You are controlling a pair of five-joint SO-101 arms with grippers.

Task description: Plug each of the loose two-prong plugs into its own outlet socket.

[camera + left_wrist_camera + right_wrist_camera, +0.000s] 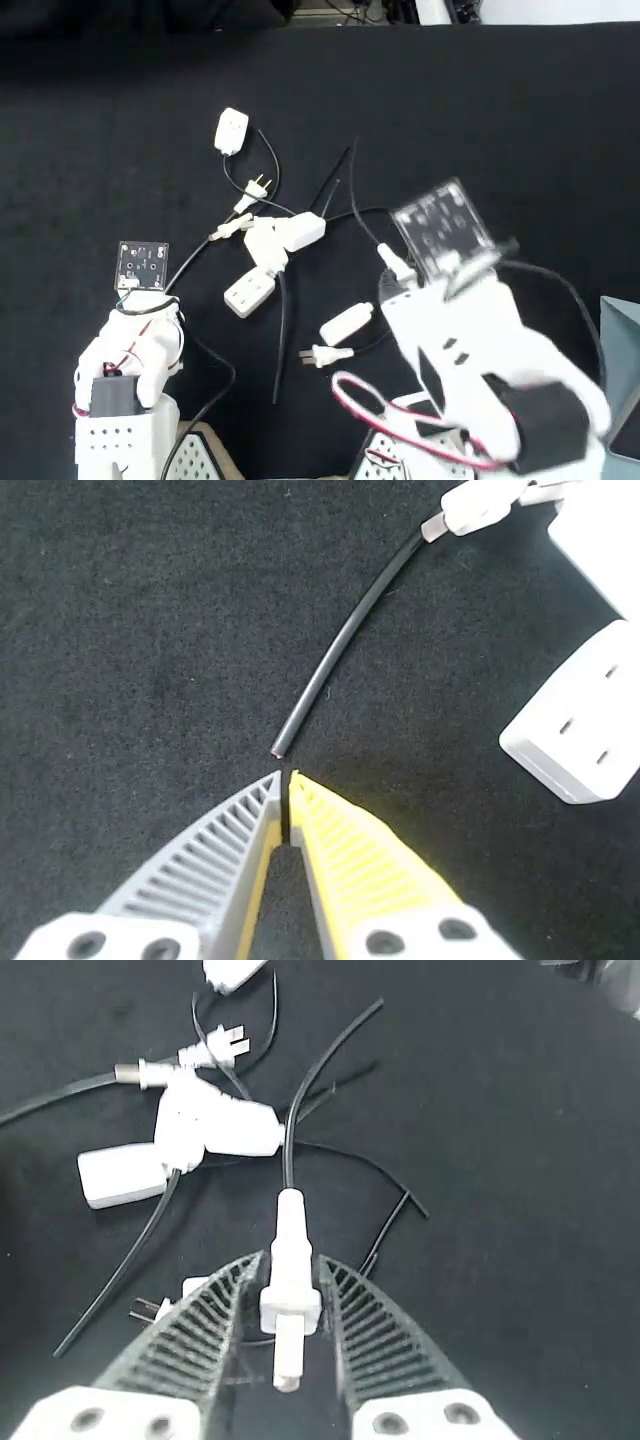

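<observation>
Holding anything, the right gripper point(288, 1260)?

Yes. Its fingers point(190, 1330) are clamped on a white held plug point(285, 1295), one on each side of its body, and the plug's cable point(287, 1155) runs off beyond the tips. In the high view it sits at about four o'clock from the knot of white outlet sockets point(285, 235) in the middle of the black tabletop point(520, 120).

And the left gripper point(285, 777)?

Its fingers point(340, 835) are pressed together with nothing between them, low over the tabletop. The cut cable end point(330, 665) lies just beyond the tips, apart from them. The left arm point(130, 365) is at about eight o'clock from the knot.

Where do the other pieces lie?

A single socket point(250, 291) lies at seven o'clock, just beside the knot, and its slots show in the left wrist view. One loose plug point(325, 353) lies at five o'clock, near a white oblong piece point(347, 323). A second plug point(230, 228) lies at nine o'clock, just beside the knot. A third plug point(258, 187) lies at eleven o'clock, with a white adapter point(231, 131) farther out the same way.
</observation>
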